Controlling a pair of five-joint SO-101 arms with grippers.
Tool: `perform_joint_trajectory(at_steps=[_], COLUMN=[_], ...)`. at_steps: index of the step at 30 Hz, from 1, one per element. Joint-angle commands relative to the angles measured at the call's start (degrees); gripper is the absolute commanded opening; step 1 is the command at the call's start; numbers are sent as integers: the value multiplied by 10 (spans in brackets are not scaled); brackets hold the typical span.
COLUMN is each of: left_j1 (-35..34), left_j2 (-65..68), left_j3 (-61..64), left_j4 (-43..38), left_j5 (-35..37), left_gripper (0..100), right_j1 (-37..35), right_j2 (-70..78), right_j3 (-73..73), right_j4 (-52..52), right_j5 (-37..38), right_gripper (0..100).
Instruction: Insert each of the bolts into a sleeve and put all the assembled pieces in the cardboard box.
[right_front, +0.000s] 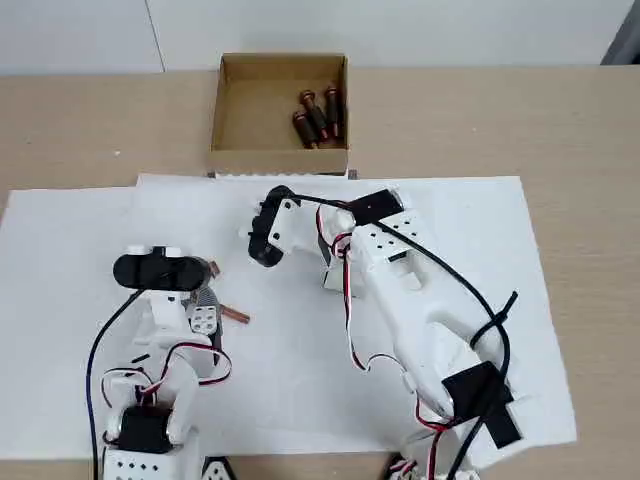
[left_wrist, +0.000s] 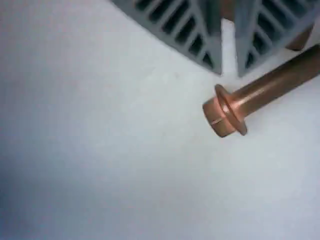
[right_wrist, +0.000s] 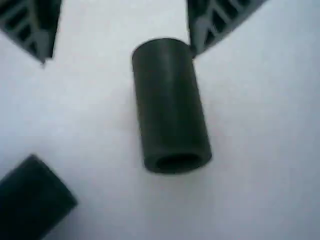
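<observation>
Beige worktop (right_front: 580, 120) w/ white paper sheet (right_front: 60, 260), pale wall (right_front: 400, 30) behind. Right end effector (right_wrist: 118, 55) spread wide astride sleeve (right_wrist: 170, 107). Left end effector (left_wrist: 230, 72): grip can't tell, bolt (left_wrist: 250, 102) beside it. Cardboard box (right_front: 232, 100) holds assembled pcs (right_front: 318, 115).

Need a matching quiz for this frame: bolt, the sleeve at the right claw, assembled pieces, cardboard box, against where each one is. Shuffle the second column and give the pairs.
Things
1. copper bolt
2. dark sleeve, the one at the middle of the right wrist view
3. assembled pieces
4. cardboard box

Places
A. inside the cardboard box
B. on the bare table, past the far edge of the white paper
C. on the paper, by the left claw
D. on the paper, in the gap of the open right claw

Pairs: 1-C, 2-D, 3-A, 4-B
</observation>
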Motion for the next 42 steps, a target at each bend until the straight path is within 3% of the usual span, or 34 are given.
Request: perform_joint_trajectory(at_steps=[1,11,28,34,42], left_j1=[-2,-2,-2,-2,-2], left_j2=[-6,-6,-6,-6,-6], left_j3=[-2,-2,-2,-2,-2], left_j4=[2,2,2,2,2], left_j5=[-4,-4,-3,-3,-3], left_gripper=[6,6,6,6,6], right_j1=[-8,-36,-22,-18,-11], right_j2=[3,38,125,131,100], right_j3=[-2,-4,-5,-4,-5], right_j4=[-12,-12,-74,-73,-72], right_j5=[5,-6,-2,-2,-6], right_gripper=[191,191,188,2,4])
